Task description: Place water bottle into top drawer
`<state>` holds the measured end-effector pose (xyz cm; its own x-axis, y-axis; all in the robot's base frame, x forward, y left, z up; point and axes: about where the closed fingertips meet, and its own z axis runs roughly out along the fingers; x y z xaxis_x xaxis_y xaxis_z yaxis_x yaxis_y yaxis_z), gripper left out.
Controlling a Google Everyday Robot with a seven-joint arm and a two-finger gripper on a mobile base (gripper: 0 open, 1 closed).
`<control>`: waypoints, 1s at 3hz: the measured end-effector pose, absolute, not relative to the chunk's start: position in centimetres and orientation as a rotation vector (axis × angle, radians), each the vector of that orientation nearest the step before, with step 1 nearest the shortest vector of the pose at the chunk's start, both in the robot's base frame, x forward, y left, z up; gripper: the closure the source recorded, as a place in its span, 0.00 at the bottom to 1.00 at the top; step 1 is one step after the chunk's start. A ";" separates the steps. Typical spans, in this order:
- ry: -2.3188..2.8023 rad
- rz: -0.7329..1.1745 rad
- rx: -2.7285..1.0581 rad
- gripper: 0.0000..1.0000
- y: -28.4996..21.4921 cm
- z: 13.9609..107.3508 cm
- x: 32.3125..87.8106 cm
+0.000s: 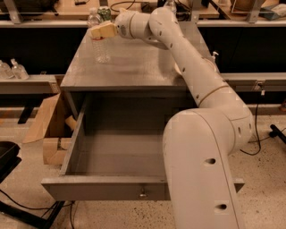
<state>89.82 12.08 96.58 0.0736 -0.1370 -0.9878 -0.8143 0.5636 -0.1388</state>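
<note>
The water bottle (101, 50), clear and ribbed, stands upright on the grey table top (134, 67) near its back left corner. My gripper (101, 31) reaches across the table from the right and sits at the bottle's upper part, below its cap. The top drawer (103, 188) is pulled out wide below the table, with a small metal knob (143, 194) on its front panel. Its inside shows nothing in it. My arm's big near link (201, 170) covers the drawer's right part.
A green can (105, 13) stands at the table's back edge behind my gripper. A cardboard box (49, 129) lies left of the drawer. Small bottles (11, 69) stand on a low left shelf. Cables run on the floor.
</note>
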 end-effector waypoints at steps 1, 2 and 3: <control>1.422 0.687 -0.869 0.18 14.5 96.7 87.9; 1.426 0.713 -0.873 0.41 16.4 96.8 85.9; 1.433 0.720 -0.880 0.63 17.0 96.2 85.7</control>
